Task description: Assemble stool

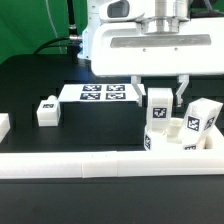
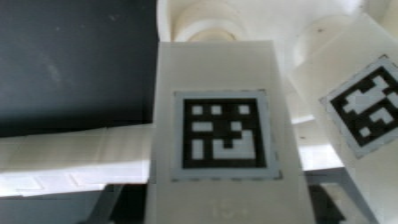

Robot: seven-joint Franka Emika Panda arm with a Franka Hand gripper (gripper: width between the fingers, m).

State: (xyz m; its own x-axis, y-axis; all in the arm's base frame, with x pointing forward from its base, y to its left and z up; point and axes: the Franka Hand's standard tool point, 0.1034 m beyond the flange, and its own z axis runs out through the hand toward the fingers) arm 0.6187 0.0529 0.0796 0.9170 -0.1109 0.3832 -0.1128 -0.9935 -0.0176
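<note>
My gripper (image 1: 161,100) is shut on an upright white stool leg (image 1: 158,113), its fingers on either side of the leg's upper part. In the wrist view the same leg (image 2: 222,110) fills the middle, its square tag facing the camera, with the gripper (image 2: 226,205) at its near end. The leg's lower end meets the white seat (image 1: 196,147); I cannot tell whether it sits in a socket. A second leg (image 1: 201,120) stands tilted on the seat beside it and shows in the wrist view (image 2: 365,105). A third leg (image 1: 46,110) lies loose at the exterior view's left.
The marker board (image 1: 100,93) lies flat behind the loose leg. A long white rail (image 1: 90,163) runs across the front, hiding the seat's lower part, and shows in the wrist view (image 2: 71,155). A small white piece (image 1: 3,125) sits at the left edge.
</note>
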